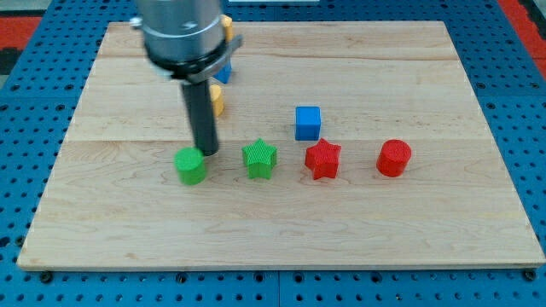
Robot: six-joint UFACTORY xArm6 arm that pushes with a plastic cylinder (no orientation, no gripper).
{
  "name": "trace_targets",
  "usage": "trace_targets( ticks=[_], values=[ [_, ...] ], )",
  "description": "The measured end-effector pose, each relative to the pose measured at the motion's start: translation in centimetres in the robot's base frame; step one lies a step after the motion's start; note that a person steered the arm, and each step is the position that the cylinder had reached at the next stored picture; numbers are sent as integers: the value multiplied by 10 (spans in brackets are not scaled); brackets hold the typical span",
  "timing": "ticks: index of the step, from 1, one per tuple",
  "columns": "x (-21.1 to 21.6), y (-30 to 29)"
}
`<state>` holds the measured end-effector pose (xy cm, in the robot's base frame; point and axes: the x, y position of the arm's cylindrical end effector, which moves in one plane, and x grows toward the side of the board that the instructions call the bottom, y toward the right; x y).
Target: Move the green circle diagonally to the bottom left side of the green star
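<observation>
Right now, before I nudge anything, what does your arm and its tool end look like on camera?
My arm shows as a wide, shiny grey metal cylinder with a darker ribbed band, entering from the view's top. A straight, dark, matte rod hangs from it and ends in my tip, close beside the green round block, on the block's upper right in the view. No cables or markings show. Yellow blocks are partly hidden behind the arm.

Number of views: there was only one camera view, so no part was shared with another.
Position: it looked from in front of the wooden board (281,239), above it.
Direction: it faced downward at a slant, toward the view's top.
Nearness: moderately close; the whole board fitted, with blue perforated table (17,145) around it.
Cut off: the arm's upper body (183,34) left the frame at the top.
</observation>
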<state>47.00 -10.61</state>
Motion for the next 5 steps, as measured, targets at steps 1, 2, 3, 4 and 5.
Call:
trace_targets(
  ticks=[1,2,3,4,5],
  values=[
    [6,-4],
    [6,-4],
    [-9,-14],
    [13,-45],
    [32,-36]
  ],
)
